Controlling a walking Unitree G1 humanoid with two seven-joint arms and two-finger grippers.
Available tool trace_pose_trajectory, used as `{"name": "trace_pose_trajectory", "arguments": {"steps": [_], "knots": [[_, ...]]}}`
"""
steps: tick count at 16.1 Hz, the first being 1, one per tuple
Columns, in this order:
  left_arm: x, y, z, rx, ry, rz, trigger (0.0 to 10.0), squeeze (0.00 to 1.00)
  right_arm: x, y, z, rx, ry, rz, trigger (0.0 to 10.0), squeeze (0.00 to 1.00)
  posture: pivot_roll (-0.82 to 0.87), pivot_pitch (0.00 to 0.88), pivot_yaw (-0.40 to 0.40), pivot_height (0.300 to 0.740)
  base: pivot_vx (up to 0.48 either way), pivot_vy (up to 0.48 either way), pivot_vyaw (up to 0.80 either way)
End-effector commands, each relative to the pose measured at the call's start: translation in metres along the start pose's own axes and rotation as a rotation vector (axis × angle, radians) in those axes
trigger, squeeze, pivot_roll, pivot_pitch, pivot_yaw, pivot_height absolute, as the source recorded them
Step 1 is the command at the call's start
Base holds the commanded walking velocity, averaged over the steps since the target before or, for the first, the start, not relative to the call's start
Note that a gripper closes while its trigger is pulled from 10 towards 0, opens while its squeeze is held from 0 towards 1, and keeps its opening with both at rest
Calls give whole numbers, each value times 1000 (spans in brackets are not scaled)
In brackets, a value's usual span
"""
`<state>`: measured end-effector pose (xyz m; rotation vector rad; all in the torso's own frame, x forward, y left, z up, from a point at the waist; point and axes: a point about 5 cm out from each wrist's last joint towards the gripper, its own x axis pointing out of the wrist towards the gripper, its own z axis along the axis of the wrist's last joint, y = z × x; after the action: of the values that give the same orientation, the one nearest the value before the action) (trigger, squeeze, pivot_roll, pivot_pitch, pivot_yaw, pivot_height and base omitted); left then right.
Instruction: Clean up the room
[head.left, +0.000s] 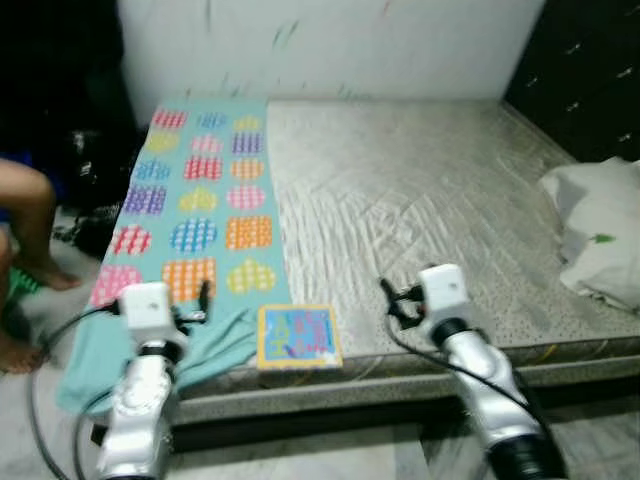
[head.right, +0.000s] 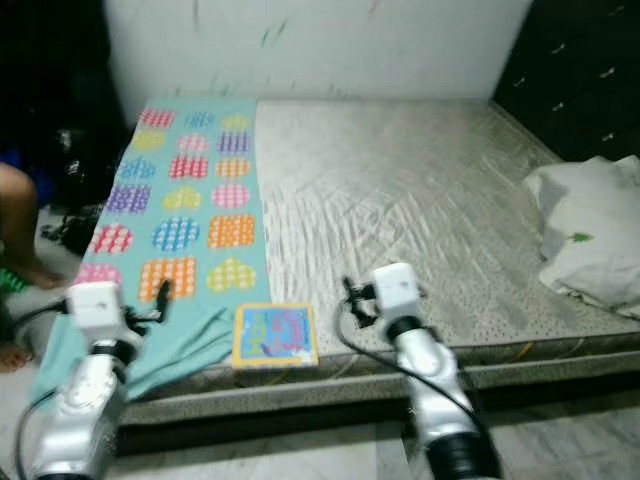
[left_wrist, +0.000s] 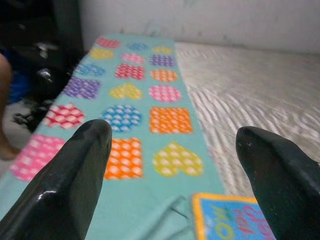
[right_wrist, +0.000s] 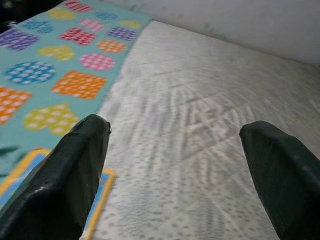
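Left eye view: mattress (head.left: 420, 190) fills frame centre. Teal blanket (head.left: 200, 215) runs down its left side, near corner drooping off edge. White pillow (head.left: 600, 235) at right edge. Picture book (head.left: 297, 336) lower centre, on mattress edge, touching blanket. Left gripper (left_wrist: 172, 165), right gripper (right_wrist: 175, 170) both spread wide, holding nothing, hovering above mattress. Person's leg (head.left: 25, 215) at far left.

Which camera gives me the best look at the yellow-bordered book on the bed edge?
The left eye view: the whole book lies flat at the mattress edge, beside the teal blanket. The right eye view shows it equally whole. Both wrist views catch just a corner past the open fingers.
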<state>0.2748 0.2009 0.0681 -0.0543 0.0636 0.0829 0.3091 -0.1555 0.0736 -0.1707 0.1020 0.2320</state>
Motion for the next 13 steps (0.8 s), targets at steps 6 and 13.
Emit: {"name": "trace_pose_trajectory", "arguments": {"steps": [6,13], "knots": [[1,5,7,8,-32,-14,10000,0,5,6,11,-2,-39,23,10000,0,-56,0,-54,740,88,0,0],[1,5,7,12,-34,-23,10000,0,5,7,11,-1,-39,24,10000,0,-54,0,-51,740,295,0,0]]}}
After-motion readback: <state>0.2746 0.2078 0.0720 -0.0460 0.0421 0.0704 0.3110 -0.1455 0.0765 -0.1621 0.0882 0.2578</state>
